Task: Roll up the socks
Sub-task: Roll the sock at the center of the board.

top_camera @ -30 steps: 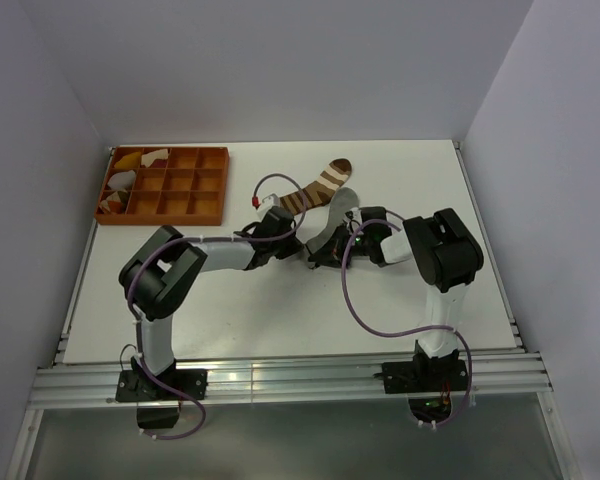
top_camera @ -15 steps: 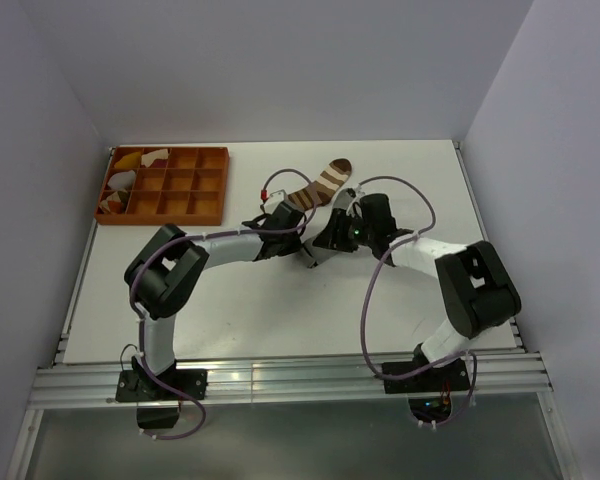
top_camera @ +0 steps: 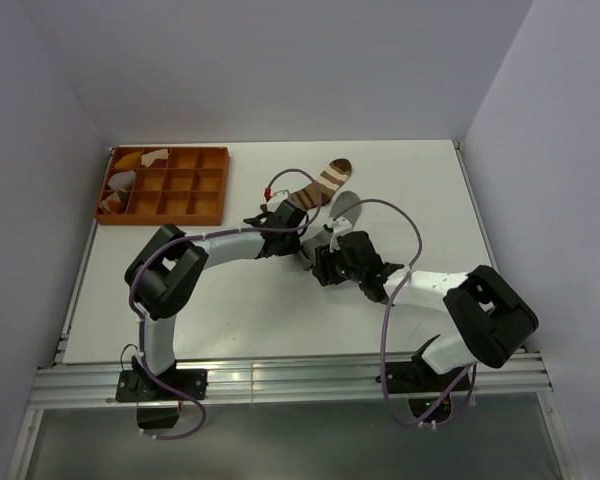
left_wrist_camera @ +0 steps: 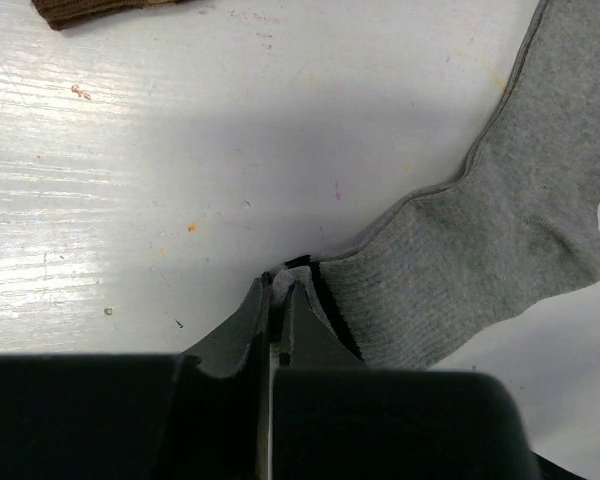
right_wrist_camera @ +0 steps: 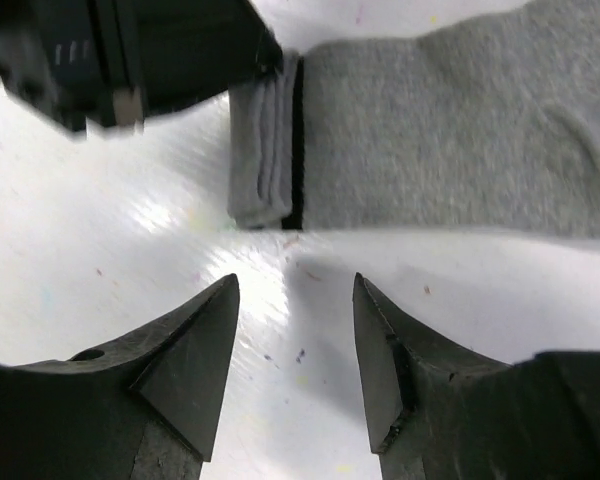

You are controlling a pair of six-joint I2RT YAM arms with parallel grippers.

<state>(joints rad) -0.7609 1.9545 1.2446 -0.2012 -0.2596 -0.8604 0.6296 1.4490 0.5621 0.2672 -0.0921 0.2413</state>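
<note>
A white surface (top_camera: 280,320) carries an orange compartment tray (top_camera: 223,190), with a brown striped sock (top_camera: 320,185) and a grey sock (top_camera: 344,207) lying to the tray's right.

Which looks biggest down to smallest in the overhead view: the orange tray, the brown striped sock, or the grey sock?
1. Orange tray
2. Brown striped sock
3. Grey sock, going by the part that shows; the arms cover the rest, so its place against the brown sock is unsure.
</note>
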